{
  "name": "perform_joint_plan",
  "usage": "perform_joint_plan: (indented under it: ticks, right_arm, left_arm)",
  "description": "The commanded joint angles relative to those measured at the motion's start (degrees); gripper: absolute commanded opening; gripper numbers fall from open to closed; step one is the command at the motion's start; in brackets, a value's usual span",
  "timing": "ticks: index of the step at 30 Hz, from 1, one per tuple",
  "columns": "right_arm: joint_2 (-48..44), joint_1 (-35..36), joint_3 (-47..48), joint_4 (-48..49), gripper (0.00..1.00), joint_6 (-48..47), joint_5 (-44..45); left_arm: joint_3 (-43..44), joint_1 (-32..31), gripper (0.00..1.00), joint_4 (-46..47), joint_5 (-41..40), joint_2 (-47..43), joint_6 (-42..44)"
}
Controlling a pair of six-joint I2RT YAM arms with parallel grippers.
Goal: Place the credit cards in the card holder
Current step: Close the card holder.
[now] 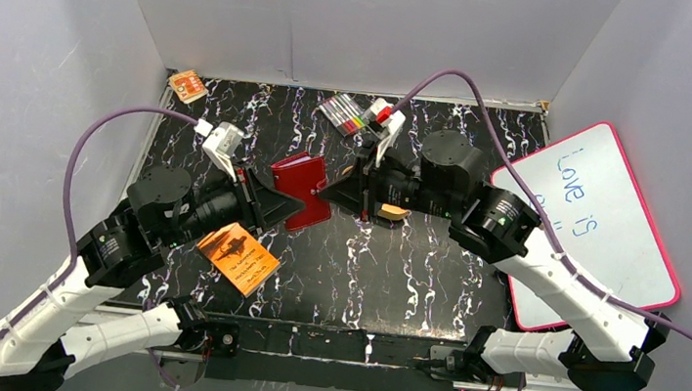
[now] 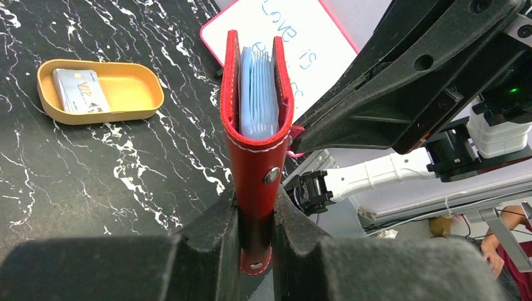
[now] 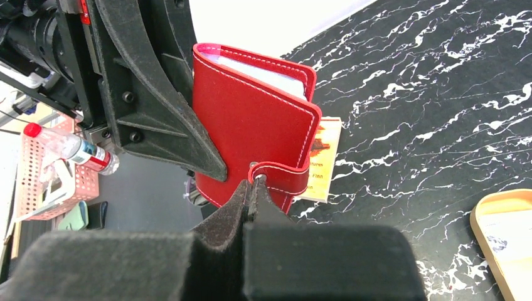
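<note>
Red card holder (image 2: pixel 254 157) stands upright, clamped at its lower edge by the left gripper (image 2: pixel 256 216) and raised off the table. The right gripper (image 3: pixel 250 191) is fully closed, tips touching the snap tab (image 3: pixel 279 179). The credit cards (image 2: pixel 80 91) lie in the tan tin (image 2: pixel 135 94).

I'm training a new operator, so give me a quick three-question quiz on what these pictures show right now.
1. What do the left fingers clamp? A) booklet B) wallet C) whiteboard
2. True or false: the right fingers stand wide open.
3. Where do the cards lie?
Key: 1 B. 2 False, they are shut. 3 In the tin.
</note>
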Motion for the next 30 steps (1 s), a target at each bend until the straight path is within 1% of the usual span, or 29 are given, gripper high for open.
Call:
perform_joint_plan:
  ticks: [1,17,30]
  right_arm:
    - [0.4,0.3,3.2,-0.5,0.00,-1.7,-2.0]
    - [1.5,0.2,1.6,2.1,0.00,0.0,-2.7]
    - [3.8,0.4,2.7,-1.1,0.00,-0.7,-1.4]
  left_arm:
    - [3.1,0.0,0.00,2.6,-0.6,0.1,0.0]
    - [3.3,0.1,0.00,2.4,3.7,2.1,2.0]
    - [3.9,0.1,0.00,3.6,5.7,2.5,2.5]
